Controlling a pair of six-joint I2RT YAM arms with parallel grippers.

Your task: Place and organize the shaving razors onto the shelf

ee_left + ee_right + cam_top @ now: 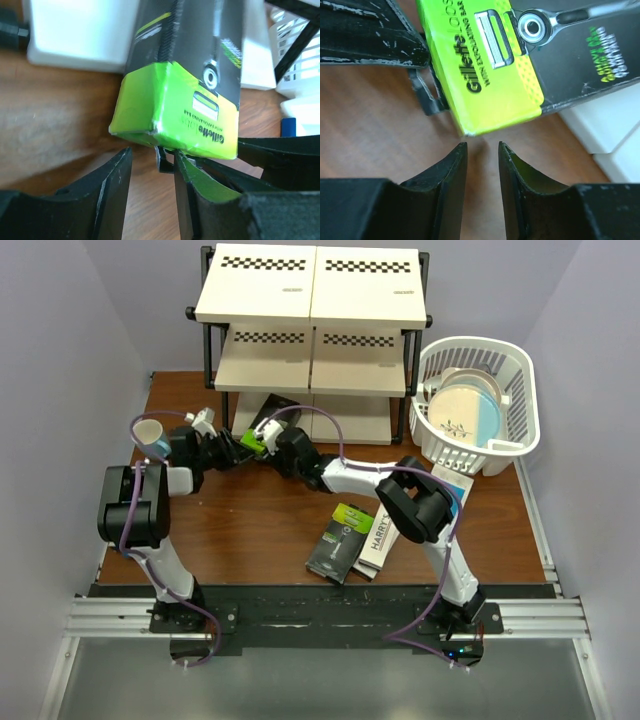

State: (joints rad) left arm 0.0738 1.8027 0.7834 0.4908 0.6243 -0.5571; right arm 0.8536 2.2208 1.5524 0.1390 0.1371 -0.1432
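Note:
A black shaving razor box with a lime-green end (253, 440) lies tilted at the foot of the shelf (310, 300), its black end on the bottom board. My left gripper (238, 448) comes at it from the left, and my right gripper (268, 446) from the right. In the left wrist view the lime end (175, 115) sits just past my open left gripper (152, 152), its hang tab at the fingertips. In the right wrist view the box corner (480, 85) lies just ahead of my right gripper (482, 145), which is narrowly open and holds nothing.
Another black-and-lime box (340, 540) and a white HARRY'S box (378, 540) lie side by side near the front. A blue-and-white box (457, 483) shows beside the right arm. A white basket (500, 375) holding a plate (465, 415) stands right of the shelf.

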